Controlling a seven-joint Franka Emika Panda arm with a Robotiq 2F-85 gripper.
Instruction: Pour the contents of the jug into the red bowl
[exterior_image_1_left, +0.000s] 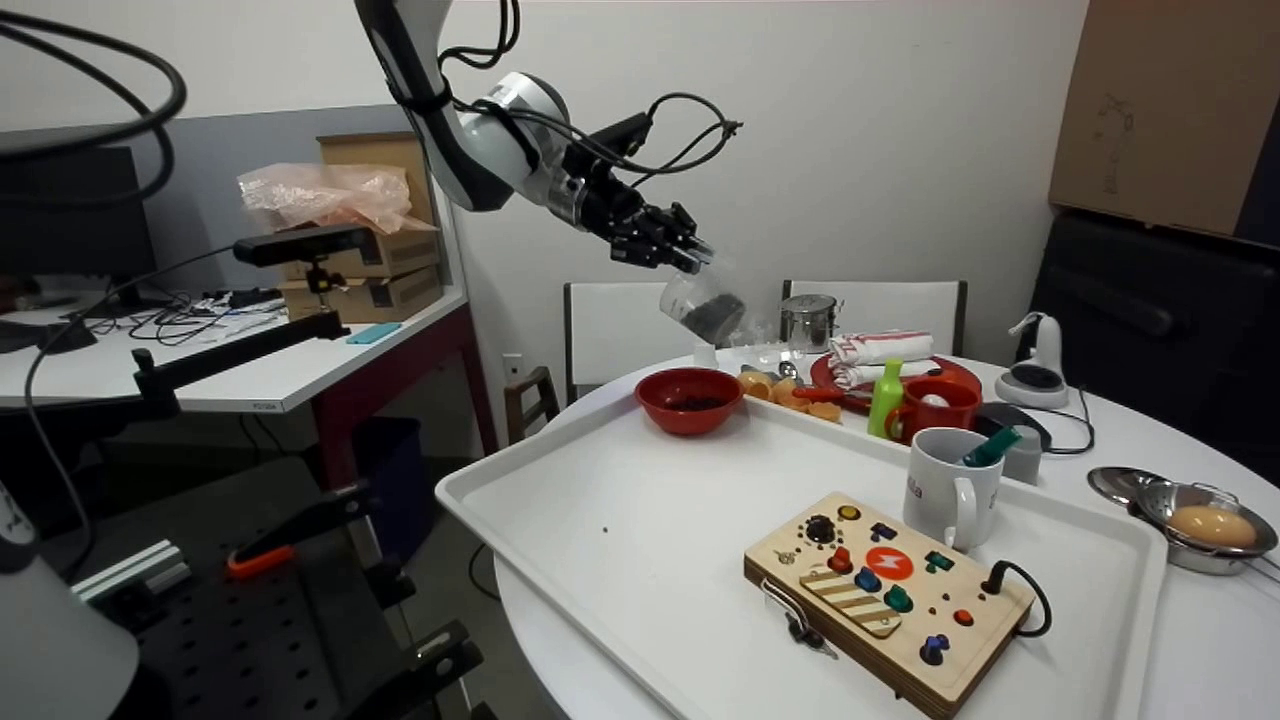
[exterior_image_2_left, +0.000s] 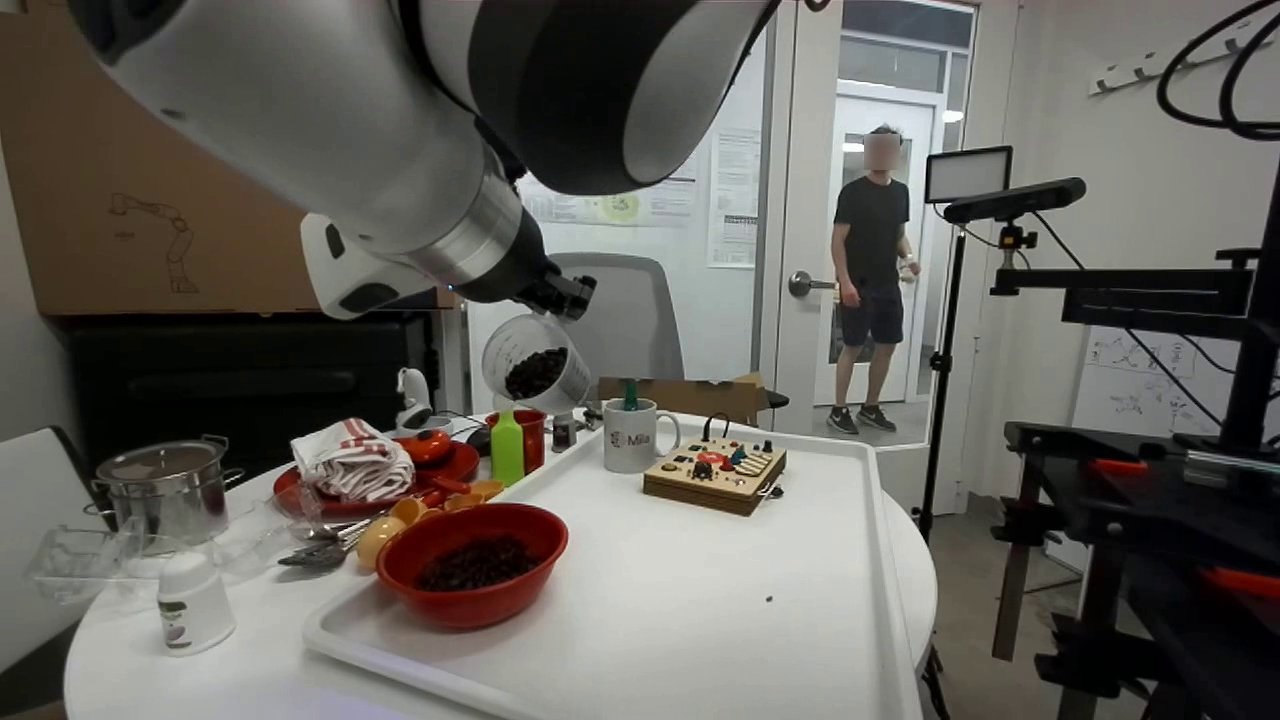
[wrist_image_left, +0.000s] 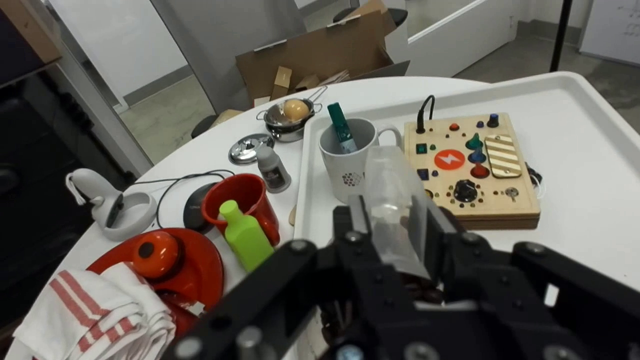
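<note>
This looks like a robotics lab in an office-style room. A robot arm (exterior_image_2_left: 330, 140) reaches over a round table (exterior_image_2_left: 200, 690), and the big cardboard box (exterior_image_2_left: 100, 245) behind it is printed with a drawing (exterior_image_2_left: 180, 240) of a jointed arm. A camera (exterior_image_2_left: 1020, 200) sits on a black bracket (exterior_image_2_left: 1050, 280). On a white desk (exterior_image_1_left: 290, 375), tangled cables (exterior_image_1_left: 185, 325) lie beside a monitor (exterior_image_1_left: 70, 235). A whiteboard (exterior_image_2_left: 1110, 400) carries sketches (exterior_image_2_left: 1112, 352), and printed sheets (exterior_image_2_left: 735, 195) are posted near a tall glass-paned door (exterior_image_2_left: 805, 150).

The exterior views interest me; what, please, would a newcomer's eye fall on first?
Likely the clear jug of dark bits, held aloft and tilted by the gripper. Then perhaps the red bowl at a corner of the tray, and the wooden button box beside the white mug.
</note>
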